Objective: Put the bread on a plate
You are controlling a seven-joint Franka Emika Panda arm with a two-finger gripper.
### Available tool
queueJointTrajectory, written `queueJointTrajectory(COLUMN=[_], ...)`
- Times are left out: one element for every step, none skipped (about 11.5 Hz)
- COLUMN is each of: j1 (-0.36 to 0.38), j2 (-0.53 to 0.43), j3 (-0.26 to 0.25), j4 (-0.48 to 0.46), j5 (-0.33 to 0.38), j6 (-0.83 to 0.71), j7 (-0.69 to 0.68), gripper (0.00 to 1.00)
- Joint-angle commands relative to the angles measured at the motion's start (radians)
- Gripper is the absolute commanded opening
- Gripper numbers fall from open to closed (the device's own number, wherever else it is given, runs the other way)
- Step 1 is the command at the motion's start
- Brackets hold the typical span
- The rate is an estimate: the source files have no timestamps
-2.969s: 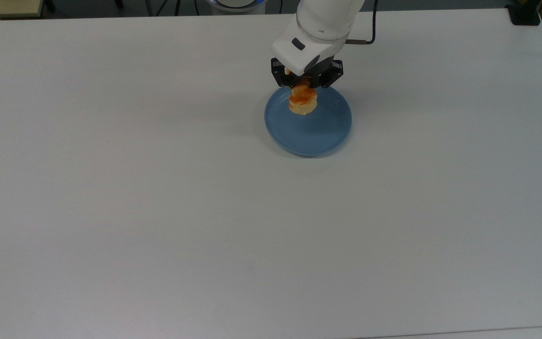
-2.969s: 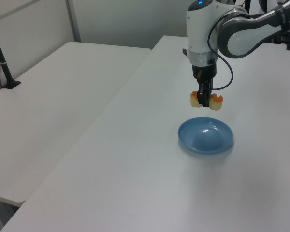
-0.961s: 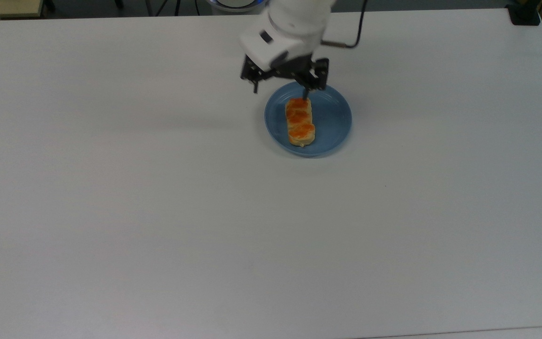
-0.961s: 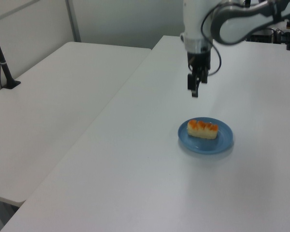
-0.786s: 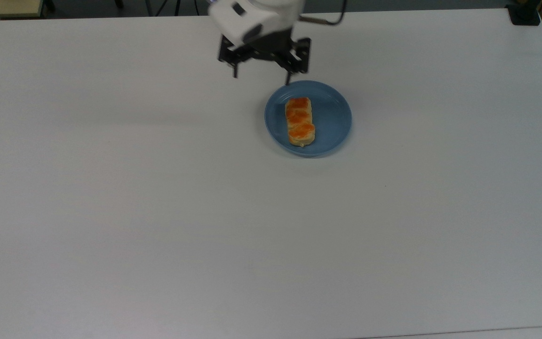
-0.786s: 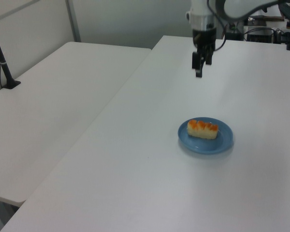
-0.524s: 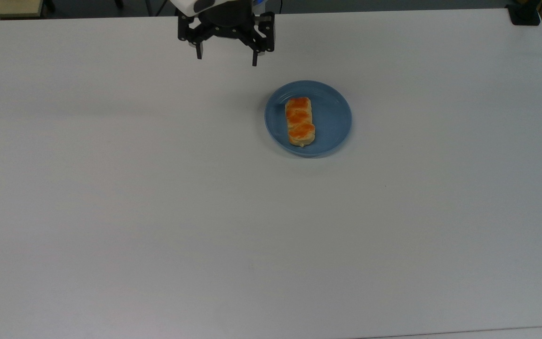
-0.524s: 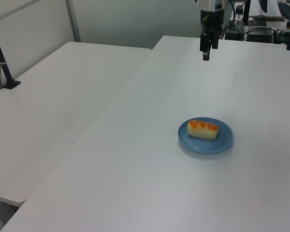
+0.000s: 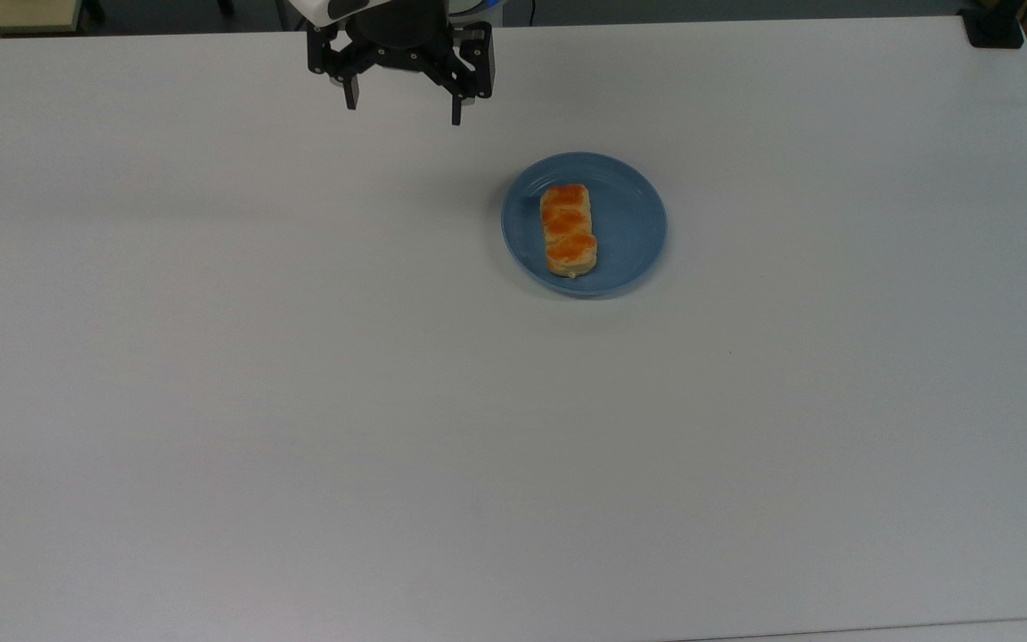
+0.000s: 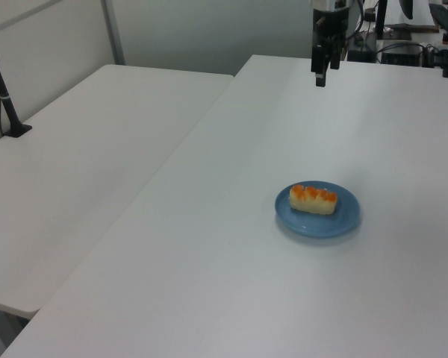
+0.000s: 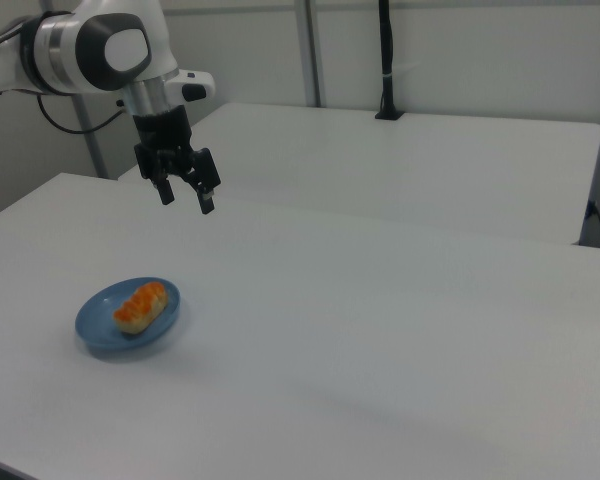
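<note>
Moved: gripper (image 9: pixel 402 105) went up and away a little to the top view's left; before, it held the bread over the plate.
Hand: fingers wide apart, holding nothing.
Bread (image 9: pixel 568 229): lying flat on the blue plate (image 9: pixel 634 218).
Worry: little now; a bump to the table (image 9: pixel 299 401) might slide the plate.

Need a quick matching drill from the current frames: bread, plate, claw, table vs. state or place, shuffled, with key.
Column 1:
1. bread
2. plate
3. claw
4. table

Column 2:
A. open, raised, away from the food
B. white, carries the blue dish
C. lying flat on the blue dish
D. blue, round, resting on the white surface

Pairs: 1-C, 2-D, 3-A, 4-B
</note>
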Motion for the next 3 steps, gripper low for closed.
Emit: queueJointTrajectory(j1=[0.005, 0.006, 0.006], j2=[-0.004, -0.004, -0.004], j3=[-0.01, -0.01, -0.01], j4=[0.012, 0.012, 0.012], j5=[0.014, 0.014, 0.014], j6=[-0.026, -0.024, -0.024], j7=[-0.023, -0.02, -0.02], gripper=[1.0, 1.0, 1.0])
